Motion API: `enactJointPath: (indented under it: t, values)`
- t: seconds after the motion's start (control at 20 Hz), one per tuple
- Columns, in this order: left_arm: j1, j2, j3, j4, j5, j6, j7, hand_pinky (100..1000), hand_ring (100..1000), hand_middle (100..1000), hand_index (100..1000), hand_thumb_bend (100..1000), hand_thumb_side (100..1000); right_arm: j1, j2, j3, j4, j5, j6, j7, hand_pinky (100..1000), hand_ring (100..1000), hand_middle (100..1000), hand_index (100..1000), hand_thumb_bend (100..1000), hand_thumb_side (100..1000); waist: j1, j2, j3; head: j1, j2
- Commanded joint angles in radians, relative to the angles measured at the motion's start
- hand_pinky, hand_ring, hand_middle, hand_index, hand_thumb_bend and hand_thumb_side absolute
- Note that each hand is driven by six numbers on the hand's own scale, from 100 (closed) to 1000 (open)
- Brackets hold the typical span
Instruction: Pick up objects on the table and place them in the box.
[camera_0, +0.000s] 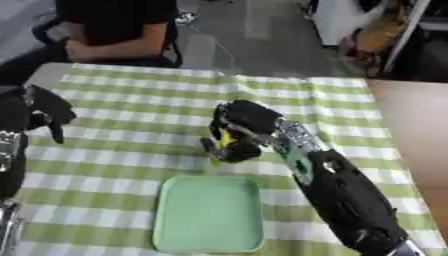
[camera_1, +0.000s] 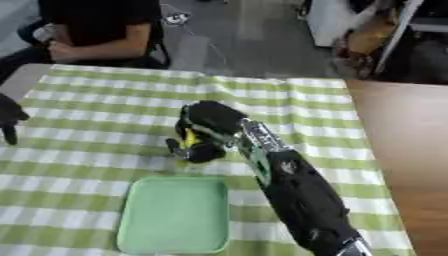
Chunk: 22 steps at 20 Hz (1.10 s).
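My right hand (camera_0: 241, 130) reaches across the green-checked table from the lower right, its fingers curled round a small yellow object (camera_0: 225, 138). Most of that object is hidden by the fingers. The hand sits just beyond the far edge of a pale green tray (camera_0: 208, 215), which lies flat near the front of the table with nothing in it. My left hand (camera_0: 42, 112) hangs at the left edge above the cloth, fingers loosely bent downward and holding nothing.
The checked cloth (camera_0: 131, 100) covers most of the table; bare brown wood (camera_0: 411, 130) shows along the right side. A person in a dark top sits at the far edge. Cluttered floor and furniture lie beyond.
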<state>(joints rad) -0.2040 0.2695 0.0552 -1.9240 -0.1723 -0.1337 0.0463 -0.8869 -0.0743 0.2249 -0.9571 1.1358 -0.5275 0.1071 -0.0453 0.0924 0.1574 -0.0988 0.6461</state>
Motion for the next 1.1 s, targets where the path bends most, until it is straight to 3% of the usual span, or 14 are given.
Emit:
enactJointPath:
  t: [0.05, 1.1]
  values:
    - [-0.012, 0.005, -0.001, -0.018, 0.003, 0.000, -0.004, 235, 464, 484, 430, 617, 999, -0.010, 0.011, -0.002, 0.001, 0.017, 0.013, -0.006, 100, 100, 146, 363, 100, 671, 0.007, -0.011, 0.001, -0.016, -0.010]
    - [-0.014, 0.002, -0.004, -0.017, 0.004, 0.000, -0.009, 236, 465, 485, 430, 617, 1000, 0.046, 0.088, 0.023, 0.080, 0.077, -0.019, -0.004, 100, 100, 148, 367, 100, 666, 0.008, -0.011, 0.000, -0.019, -0.008]
